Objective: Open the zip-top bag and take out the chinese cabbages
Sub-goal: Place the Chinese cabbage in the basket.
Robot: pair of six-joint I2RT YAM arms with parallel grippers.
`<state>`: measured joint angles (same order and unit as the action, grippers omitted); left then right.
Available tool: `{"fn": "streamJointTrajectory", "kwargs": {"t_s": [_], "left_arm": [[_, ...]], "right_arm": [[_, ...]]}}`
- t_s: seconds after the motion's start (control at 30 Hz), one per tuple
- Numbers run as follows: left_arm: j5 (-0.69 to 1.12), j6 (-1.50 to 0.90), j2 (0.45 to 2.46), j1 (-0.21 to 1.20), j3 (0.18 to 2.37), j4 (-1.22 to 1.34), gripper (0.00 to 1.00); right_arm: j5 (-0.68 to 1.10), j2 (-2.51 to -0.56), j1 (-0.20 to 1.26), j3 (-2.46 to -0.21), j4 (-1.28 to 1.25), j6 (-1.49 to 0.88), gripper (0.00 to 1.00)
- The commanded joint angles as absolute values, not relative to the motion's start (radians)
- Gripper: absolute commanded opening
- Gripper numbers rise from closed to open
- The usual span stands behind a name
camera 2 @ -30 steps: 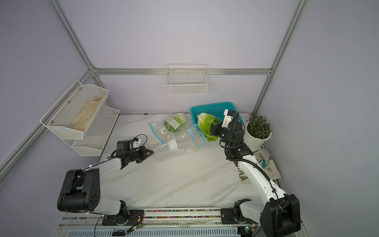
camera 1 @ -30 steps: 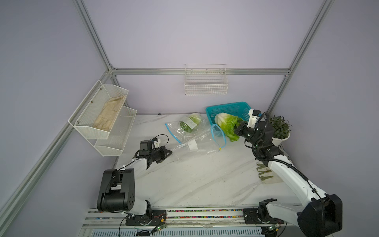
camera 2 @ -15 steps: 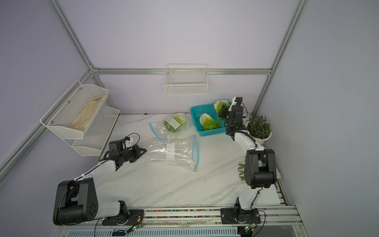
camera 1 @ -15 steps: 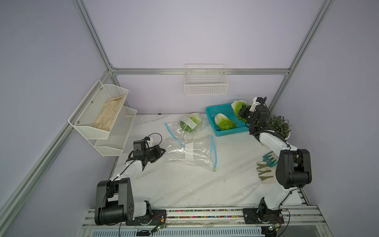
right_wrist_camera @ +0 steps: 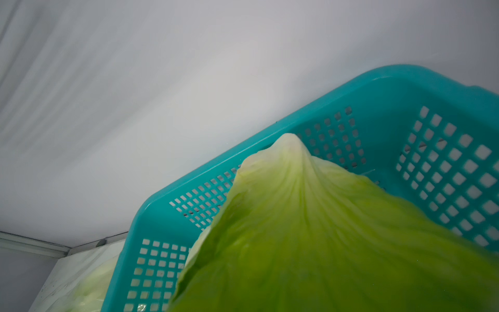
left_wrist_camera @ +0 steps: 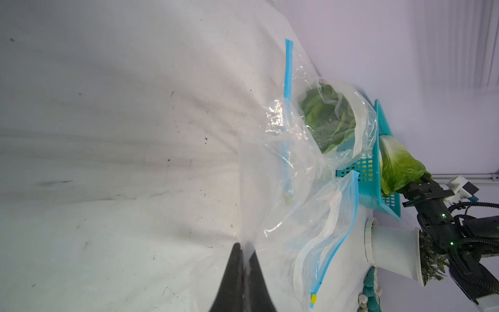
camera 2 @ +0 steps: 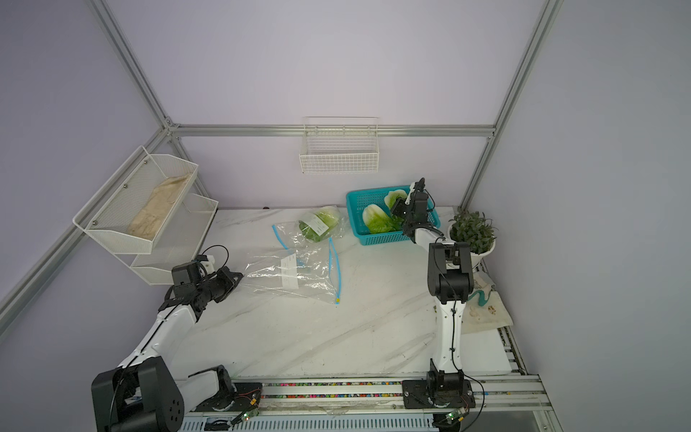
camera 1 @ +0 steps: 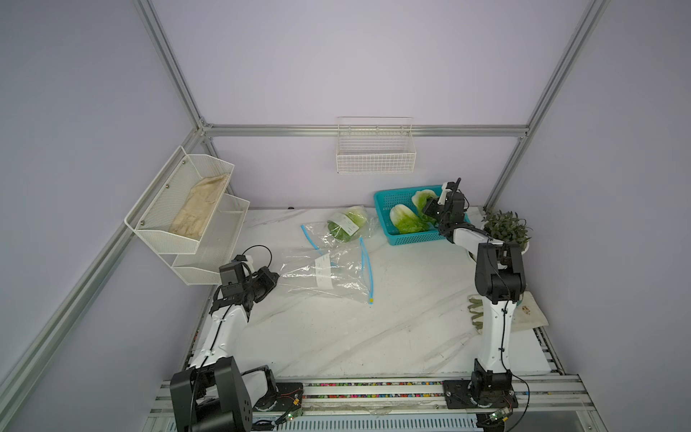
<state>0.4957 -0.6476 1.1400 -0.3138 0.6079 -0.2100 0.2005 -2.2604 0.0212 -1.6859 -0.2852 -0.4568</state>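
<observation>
**Bystanders around the table**

A teal basket [camera 1: 415, 238] sits far right on the marble table [camera 1: 355, 336], with a potted plant [camera 1: 506, 226] just right of it. A wire basket [camera 1: 375, 159] hangs on the far wall. A mesh shelf [camera 1: 215, 166] at left holds a beige cloth [camera 1: 200, 205].

Tabletop [camera 1: 374, 336]: white marble-look slab, matt, scuffed and speckled. Zip-top bag [camera 1: 336, 288]: thin clear plastic film, glossy, crinkled – blue plastic zip strip [camera 1: 365, 267], white paper-like label [camera 1: 323, 270]. Basket [right_wrist_camera: 405, 78]: teal moulded plastic, smooth, slight sheen, perforated walls. Cabbage leaf [right_wrist_camera: 310, 229]: waxy, veined, pale green. Wall basket [camera 1: 375, 164]: white coated metal wire. Shelf [camera 1: 213, 168]: white coated metal mesh – beige cloth [camera 1: 198, 209] inside, coarse, matt. Frame [camera 1: 280, 131]: bare aluminium profile, satin. Plant pot [left_wrist_camera: 391, 248]: white, smooth, matt.
</observation>
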Motion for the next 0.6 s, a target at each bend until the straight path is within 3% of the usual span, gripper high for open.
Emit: {"fn": "streamJointTrajectory", "kwargs": {"t_s": [0.0, 0.47, 0.57], "left_arm": [[0.480, -0.619, 1.122, -0.331, 0.621, -0.234, 0.00], [0.519, -0.626, 1.144, -0.331, 0.618, -0.202, 0.00], [0.526, -0.622, 1.150, -0.332, 0.614, -0.197, 0.00]], "right_arm": [[0.258, -2.310, 0.017, -1.735, -0.223, -0.425, 0.00], [0.441, -2.263, 0.050, -1.641, -0.284, -0.498, 0.00], [0.432, -2.264, 0.068, -1.640, -0.276, -0.500, 0.19]]}}
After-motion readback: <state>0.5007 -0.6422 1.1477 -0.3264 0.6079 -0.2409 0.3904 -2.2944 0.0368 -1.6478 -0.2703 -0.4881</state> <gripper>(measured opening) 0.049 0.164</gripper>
